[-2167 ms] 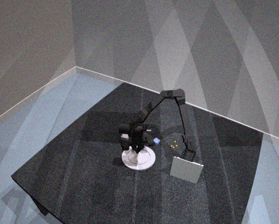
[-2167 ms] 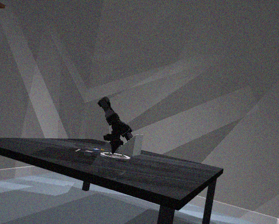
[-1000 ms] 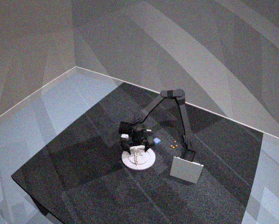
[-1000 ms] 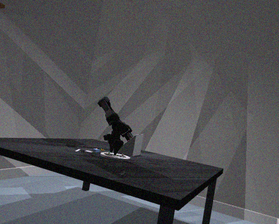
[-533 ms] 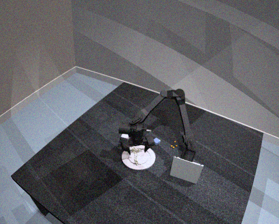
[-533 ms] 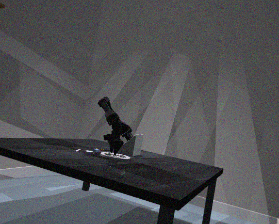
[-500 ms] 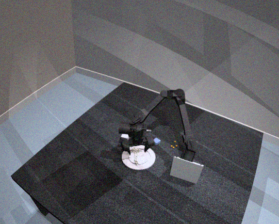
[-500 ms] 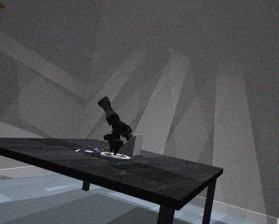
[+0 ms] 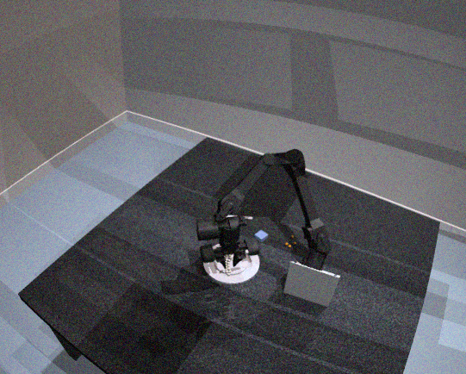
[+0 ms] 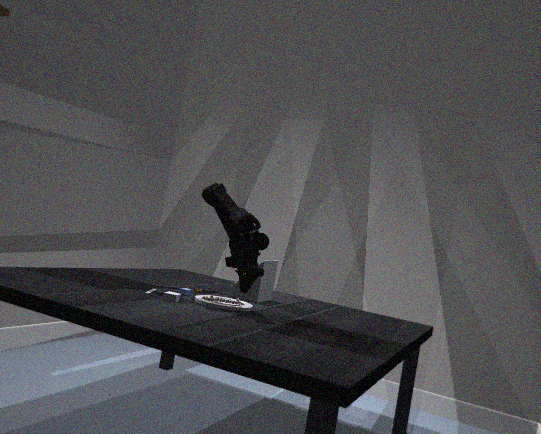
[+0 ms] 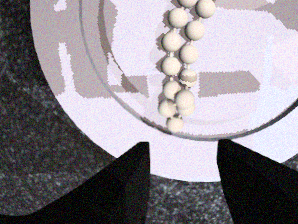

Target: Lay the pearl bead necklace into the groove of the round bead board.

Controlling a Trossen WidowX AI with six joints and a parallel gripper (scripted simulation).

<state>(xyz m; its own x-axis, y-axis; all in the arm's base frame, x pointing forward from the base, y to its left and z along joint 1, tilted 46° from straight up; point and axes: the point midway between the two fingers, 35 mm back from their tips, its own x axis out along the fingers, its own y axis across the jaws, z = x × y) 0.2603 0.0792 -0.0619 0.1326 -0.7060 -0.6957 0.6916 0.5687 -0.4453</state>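
Observation:
The round white bead board (image 9: 230, 280) (image 10: 247, 306) (image 11: 185, 167) lies on the table, its ring groove showing as a curved line in the wrist view. The pearl bead necklace (image 9: 227, 264) (image 11: 171, 65) lies on the board in a narrow double strand. In the wrist view the strand crosses the inner disc, and its nearest bead lies close to the groove's near edge; the far end is out of that view. My gripper (image 9: 232, 262) (image 10: 245, 290) (image 11: 183, 151) is partly open, over the board's rim just beyond that near end, with no bead between its fingertips.
A blue square block (image 9: 261, 234) (image 10: 186, 291) and small orange pieces (image 9: 288, 245) (image 10: 198, 290) lie beside the board. A grey upright panel (image 9: 312, 285) (image 10: 268, 280) stands near the arm's base. Small white pieces (image 9: 248, 218) (image 10: 173, 296) lie behind the board.

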